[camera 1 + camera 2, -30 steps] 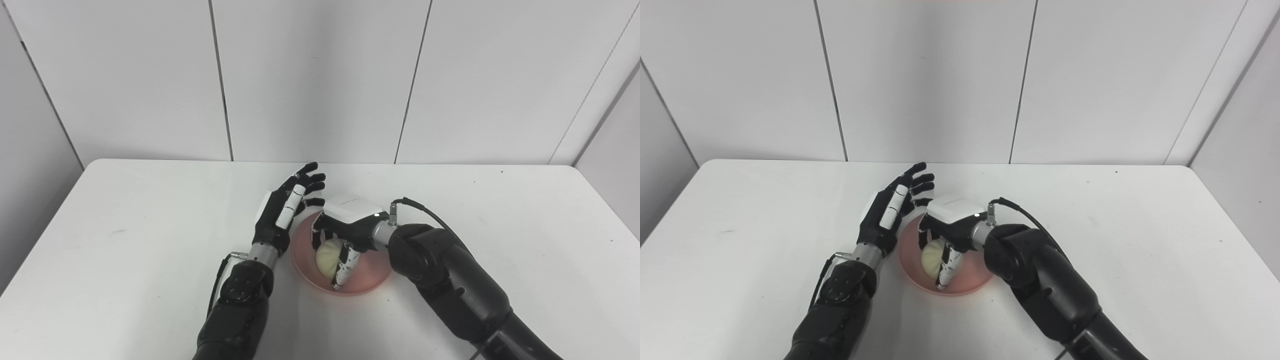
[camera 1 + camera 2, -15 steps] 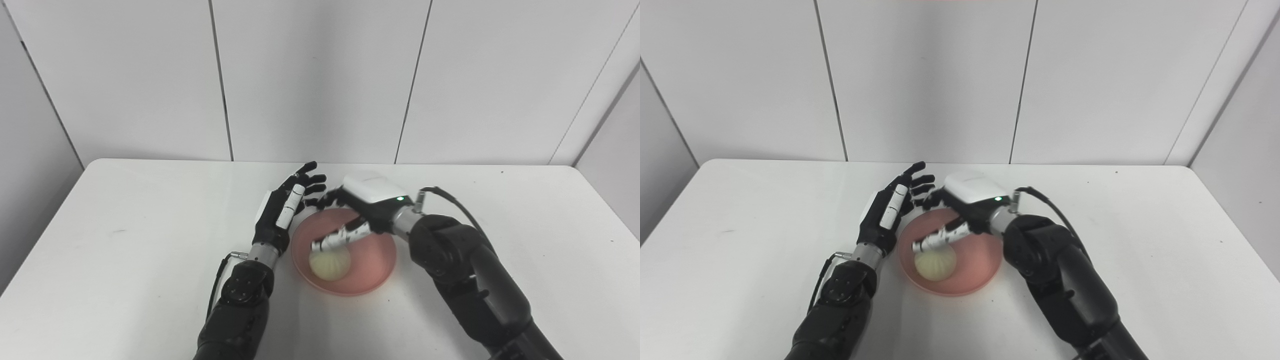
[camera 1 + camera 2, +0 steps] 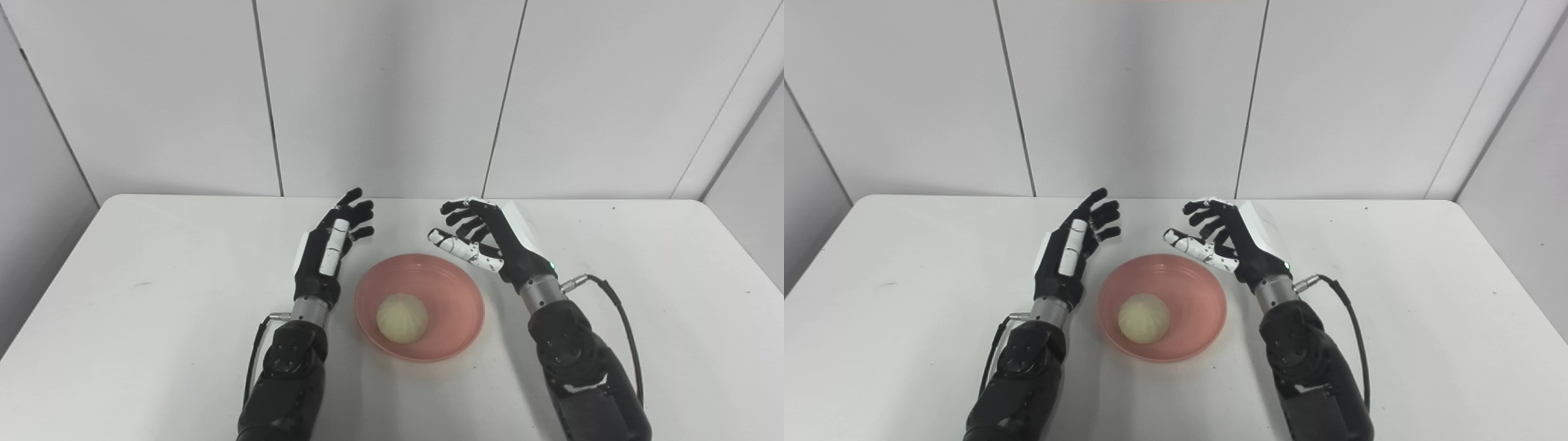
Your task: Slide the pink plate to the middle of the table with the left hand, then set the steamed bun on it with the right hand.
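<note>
The pink plate (image 3: pixel 456 294) sits near the middle of the white table (image 3: pixel 153 318). The pale steamed bun (image 3: pixel 402 316) lies on it, a little left of its centre. My left hand (image 3: pixel 331 251) is open and empty, raised just left of the plate. My right hand (image 3: pixel 490 242) is open and empty, raised just behind the plate's right side, apart from the bun. Both show the same in the right eye view: plate (image 3: pixel 1200 294), bun (image 3: pixel 1143 317), left hand (image 3: pixel 1070 248), right hand (image 3: pixel 1234 242).
The table's back edge meets a grey panelled wall (image 3: pixel 392 92). A black cable (image 3: pixel 618 306) loops from my right wrist over the table.
My right hand has let go of the bun, opened, and lifted up and back to the right. The bun stays on the plate. My left hand has drawn a little to the left.
</note>
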{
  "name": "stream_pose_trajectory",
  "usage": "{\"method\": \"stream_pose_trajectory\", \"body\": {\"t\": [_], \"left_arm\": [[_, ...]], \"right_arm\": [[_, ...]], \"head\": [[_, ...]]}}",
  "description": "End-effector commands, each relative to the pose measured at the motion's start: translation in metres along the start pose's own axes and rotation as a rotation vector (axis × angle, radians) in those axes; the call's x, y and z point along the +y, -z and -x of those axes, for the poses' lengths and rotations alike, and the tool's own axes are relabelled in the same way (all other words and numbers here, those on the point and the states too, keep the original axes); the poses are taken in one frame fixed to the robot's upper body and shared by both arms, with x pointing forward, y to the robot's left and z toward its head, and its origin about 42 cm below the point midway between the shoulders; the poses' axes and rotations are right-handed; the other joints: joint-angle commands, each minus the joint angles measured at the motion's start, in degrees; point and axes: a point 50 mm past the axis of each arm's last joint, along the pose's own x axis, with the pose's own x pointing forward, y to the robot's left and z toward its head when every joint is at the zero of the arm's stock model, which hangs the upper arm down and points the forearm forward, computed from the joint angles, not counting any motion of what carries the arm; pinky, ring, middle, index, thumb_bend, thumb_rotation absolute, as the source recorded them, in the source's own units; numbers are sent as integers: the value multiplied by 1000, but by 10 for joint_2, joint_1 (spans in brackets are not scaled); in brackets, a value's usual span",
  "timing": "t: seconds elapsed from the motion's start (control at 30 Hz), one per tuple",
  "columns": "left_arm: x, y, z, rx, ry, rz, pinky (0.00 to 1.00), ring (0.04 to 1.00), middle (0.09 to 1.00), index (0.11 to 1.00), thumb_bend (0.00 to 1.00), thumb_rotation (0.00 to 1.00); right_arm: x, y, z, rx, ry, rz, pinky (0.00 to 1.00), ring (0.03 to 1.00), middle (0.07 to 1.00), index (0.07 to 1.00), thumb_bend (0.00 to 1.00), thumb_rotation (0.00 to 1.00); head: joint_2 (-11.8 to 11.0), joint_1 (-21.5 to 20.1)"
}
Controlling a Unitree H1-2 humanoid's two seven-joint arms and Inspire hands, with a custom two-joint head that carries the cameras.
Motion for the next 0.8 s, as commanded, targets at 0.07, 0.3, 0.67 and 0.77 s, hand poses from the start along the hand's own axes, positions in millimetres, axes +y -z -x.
{"method": "stream_pose_trajectory", "body": {"t": [0.07, 0.3, 0.67, 0.77], "left_arm": [[-2, 5, 10, -1, -56, 38, 801, 846, 816, 788, 862, 835], [1, 8, 15, 52, -209, -1, 943, 962, 940, 908, 752, 956], [2, 11, 20, 162, -317, -22, 1000, 1000, 1000, 1000, 744, 1000], [4, 11, 21, 191, -312, -42, 1000, 1000, 1000, 1000, 752, 1000]], "right_arm": [[3, 0, -7, 24, 62, -275, 541, 619, 684, 692, 691, 994], [37, 46, 8, 82, 246, -643, 820, 886, 893, 853, 751, 1000], [64, 70, 13, 115, 194, -590, 997, 992, 976, 940, 738, 1000], [65, 72, 12, 107, 187, -550, 1000, 1000, 980, 951, 807, 1000]], "head": [[2, 1], [4, 3], [6, 11], [6, 9]]}}
